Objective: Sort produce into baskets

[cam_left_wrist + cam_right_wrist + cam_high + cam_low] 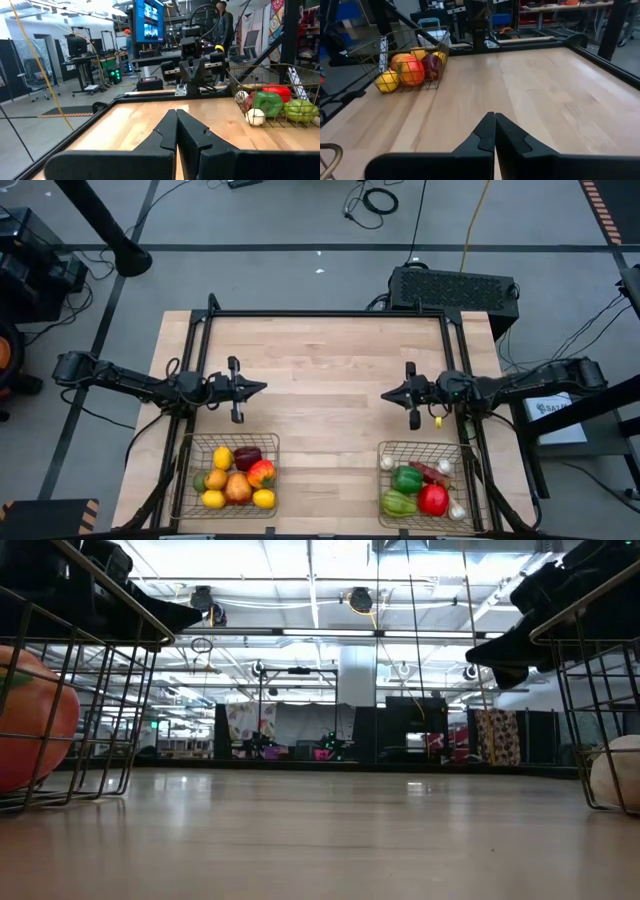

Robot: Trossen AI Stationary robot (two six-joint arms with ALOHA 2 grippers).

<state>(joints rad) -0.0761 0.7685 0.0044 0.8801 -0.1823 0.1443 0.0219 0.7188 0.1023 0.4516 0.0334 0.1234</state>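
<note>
Two wire baskets stand at the table's near edge. The left basket (228, 476) holds lemons, oranges and red apples (410, 67). The right basket (424, 480) holds green peppers, a red piece and white garlic bulbs (272, 105). My left gripper (262, 388) hovers shut above the table's left side, beyond the left basket, pointing right. My right gripper (386, 395) hovers shut at the right side, beyond the right basket, pointing left. Both are empty, fingertips together in the wrist views (176, 112) (494, 116).
Bare wood tabletop (325, 370) lies between the two grippers. A dark frame rail (325, 314) borders the table's far edge and sides. A black box (455, 288) sits beyond the far right corner. People stand in the room beyond the table.
</note>
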